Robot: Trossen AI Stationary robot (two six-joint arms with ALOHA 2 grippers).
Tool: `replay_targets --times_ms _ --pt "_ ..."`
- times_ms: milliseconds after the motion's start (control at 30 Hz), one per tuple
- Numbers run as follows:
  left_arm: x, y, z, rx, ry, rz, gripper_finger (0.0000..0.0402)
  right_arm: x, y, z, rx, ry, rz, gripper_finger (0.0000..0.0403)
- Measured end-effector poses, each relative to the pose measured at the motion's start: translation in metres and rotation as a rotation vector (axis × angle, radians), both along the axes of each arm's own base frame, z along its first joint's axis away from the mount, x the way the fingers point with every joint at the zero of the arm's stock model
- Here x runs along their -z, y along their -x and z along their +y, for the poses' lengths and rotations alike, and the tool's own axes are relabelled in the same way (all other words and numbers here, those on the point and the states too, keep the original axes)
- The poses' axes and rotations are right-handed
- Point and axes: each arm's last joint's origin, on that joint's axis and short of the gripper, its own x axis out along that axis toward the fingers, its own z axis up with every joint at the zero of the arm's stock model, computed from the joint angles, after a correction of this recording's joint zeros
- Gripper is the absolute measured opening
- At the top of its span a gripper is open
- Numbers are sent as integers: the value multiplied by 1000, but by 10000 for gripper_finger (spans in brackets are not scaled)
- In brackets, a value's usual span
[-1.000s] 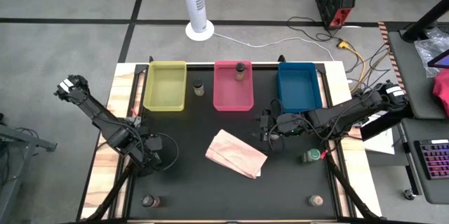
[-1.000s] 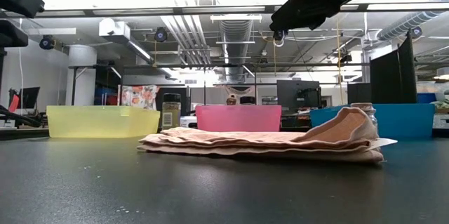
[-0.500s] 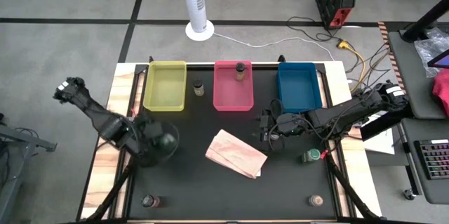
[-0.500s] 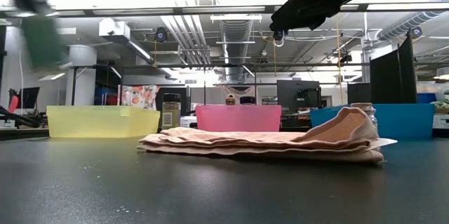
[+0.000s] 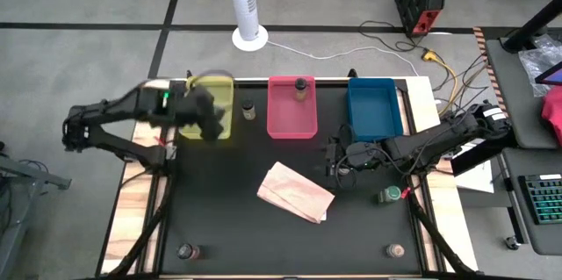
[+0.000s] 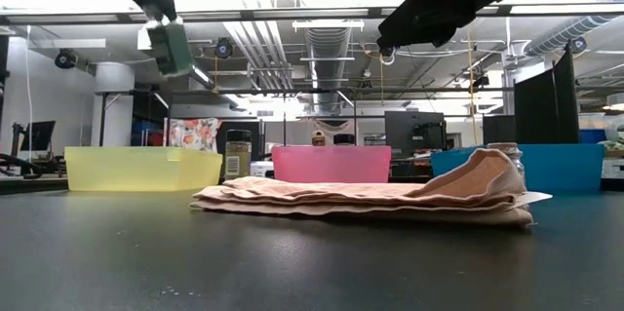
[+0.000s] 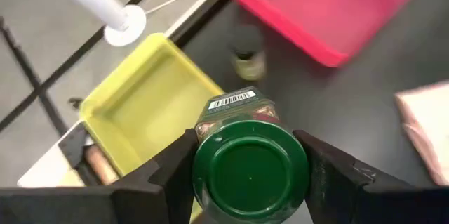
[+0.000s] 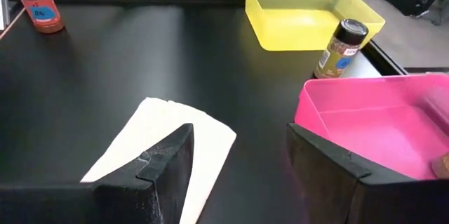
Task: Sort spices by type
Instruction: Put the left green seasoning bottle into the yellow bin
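My left gripper (image 5: 200, 110) hangs over the near right part of the yellow tray (image 5: 195, 96), shut on a green-capped spice jar (image 7: 249, 157) that shows high up in the low view (image 6: 172, 46). My right gripper (image 5: 334, 159) waits open near the blue tray (image 5: 373, 109), with nothing between its fingers (image 8: 172, 155). One jar (image 5: 248, 110) stands on the table between the yellow and pink trays. A second jar (image 5: 301, 88) is inside the pink tray (image 5: 290, 118). Further jars stand at the right (image 5: 389, 195), near left (image 5: 187, 251) and near right (image 5: 396, 250). My left gripper pinches the green jar between its two fingers, on opposite sides of its cap end (image 7: 210, 147). The jar lies along the fingers, its green cap (image 7: 250, 176) toward the wrist. The fingers slant down from above. The jar is lifted clear and tilted (image 6: 172, 46).
A pink-tan folded cloth (image 5: 296, 192) lies flat mid-table, below and in front of my right gripper. A red-labelled jar (image 8: 41, 6) stands at the table's left side. A white fan pole (image 5: 248, 8) stands on the floor beyond the far edge.
My left gripper has risen from low over the table's near left and swung toward the far edge, over the yellow tray. It rolled and tipped as it went and carries the green jar lifted clear. My right arm kept still.
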Motion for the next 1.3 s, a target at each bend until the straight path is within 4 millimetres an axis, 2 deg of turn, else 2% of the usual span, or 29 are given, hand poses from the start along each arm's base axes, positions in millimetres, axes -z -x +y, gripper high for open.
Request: replay_targets --times_ms 300,500,700,833,967,1300 --pt "9 5 79 -80 83 -50 185 1 0 0 10 -20 -1 213" --pt "37 17 118 -175 144 93 185 2 1 0 12 -23 3 208" --pt "64 30 145 -209 290 102 185 5 2 0 15 -27 11 210" --pt "77 35 161 -235 318 115 185 5 2 0 15 -27 11 209" --pt "83 34 175 -233 320 82 185 5 2 0 14 -25 11 206" --pt "106 28 200 -242 362 129 185 7 3 -1 14 -23 17 206"
